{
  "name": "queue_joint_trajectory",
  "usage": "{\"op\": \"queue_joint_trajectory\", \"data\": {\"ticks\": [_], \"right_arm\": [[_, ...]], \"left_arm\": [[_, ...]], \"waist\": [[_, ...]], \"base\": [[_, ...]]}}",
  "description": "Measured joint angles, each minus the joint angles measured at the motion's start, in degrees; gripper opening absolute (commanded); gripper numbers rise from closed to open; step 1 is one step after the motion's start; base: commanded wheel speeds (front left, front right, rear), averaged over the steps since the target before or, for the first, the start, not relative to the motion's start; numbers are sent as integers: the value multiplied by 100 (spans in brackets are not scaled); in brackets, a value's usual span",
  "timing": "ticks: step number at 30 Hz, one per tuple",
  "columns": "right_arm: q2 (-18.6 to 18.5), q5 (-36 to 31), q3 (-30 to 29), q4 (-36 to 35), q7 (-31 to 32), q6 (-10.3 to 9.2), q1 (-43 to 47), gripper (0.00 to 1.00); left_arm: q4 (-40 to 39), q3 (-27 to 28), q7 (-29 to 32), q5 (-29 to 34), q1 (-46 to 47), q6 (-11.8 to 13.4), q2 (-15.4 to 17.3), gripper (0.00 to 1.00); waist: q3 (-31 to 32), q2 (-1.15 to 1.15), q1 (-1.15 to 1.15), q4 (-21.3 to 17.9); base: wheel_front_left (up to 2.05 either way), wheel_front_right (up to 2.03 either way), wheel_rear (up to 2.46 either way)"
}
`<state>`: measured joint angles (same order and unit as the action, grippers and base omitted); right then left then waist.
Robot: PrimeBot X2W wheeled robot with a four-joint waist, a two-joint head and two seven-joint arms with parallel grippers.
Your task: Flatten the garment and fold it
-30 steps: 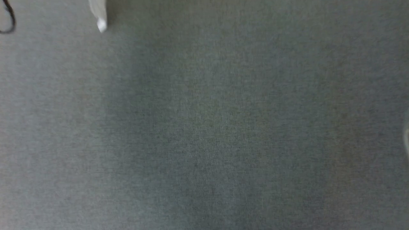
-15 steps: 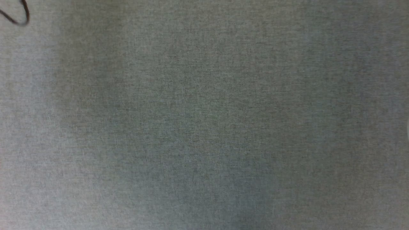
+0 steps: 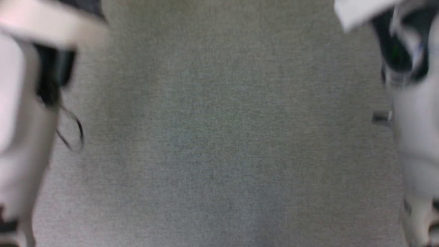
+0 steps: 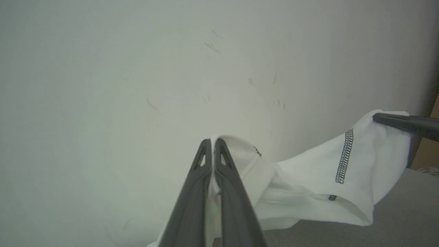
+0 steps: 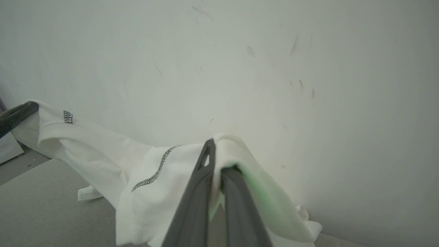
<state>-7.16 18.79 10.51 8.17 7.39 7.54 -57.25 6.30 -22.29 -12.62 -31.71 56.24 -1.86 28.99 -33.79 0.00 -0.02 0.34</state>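
Observation:
The garment (image 4: 308, 181), a white T-shirt with dark zigzag stitching, hangs stretched between both grippers, and its lower folds rest on the grey table (image 4: 404, 212). My left gripper (image 4: 213, 144) is shut on one bunched edge of it. My right gripper (image 5: 214, 145) is shut on another edge of the garment (image 5: 103, 151). Each wrist view also shows the other gripper's dark fingers pinching the far corner: the right gripper (image 4: 408, 124) and the left gripper (image 5: 15, 116). In the blurred head view a white part of my right arm shows at the top right.
A pale scuffed wall (image 4: 137, 68) stands close behind the garment. In the head view the grey table (image 3: 219, 137) lies between my pale left arm (image 3: 20, 137) and right arm (image 3: 415, 137). A thin dark cable loop (image 3: 73, 133) hangs by the left arm.
The head picture has shifted, so the camera has moved. Both pale arms now show at its sides; before there was mostly grey surface.

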Motion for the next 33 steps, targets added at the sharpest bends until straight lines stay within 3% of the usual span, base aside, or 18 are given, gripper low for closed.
{"op": "queue_joint_trajectory", "data": {"ticks": [8, 15, 24, 33], "right_arm": [[102, 103, -396, -1386, 250, 0, 2366, 0], [287, 155, -759, -2051, 322, 0, 3963, 0], [388, 331, -877, -2332, 768, 0, 5470, 0], [408, 432, -783, -2381, 1214, 0, 6185, 0]], "left_arm": [[-1284, -235, -87, 71, -2203, 593, 148, 0], [-1767, -708, -7, 168, -3655, 959, 216, 0], [-1784, -1137, 342, 181, -4581, 1125, 283, 0], [-1835, -1397, 810, -1, -5095, 1157, 488, 0]], "waist": [[700, 0, 0, -33], [1276, 0, 0, -28], [1840, 0, 1, 36], [2250, 0, 1, 50]], "base": [[0, 0, 0], [0, 0, 0], [0, 0, 0], [0, 0, 0]]}}
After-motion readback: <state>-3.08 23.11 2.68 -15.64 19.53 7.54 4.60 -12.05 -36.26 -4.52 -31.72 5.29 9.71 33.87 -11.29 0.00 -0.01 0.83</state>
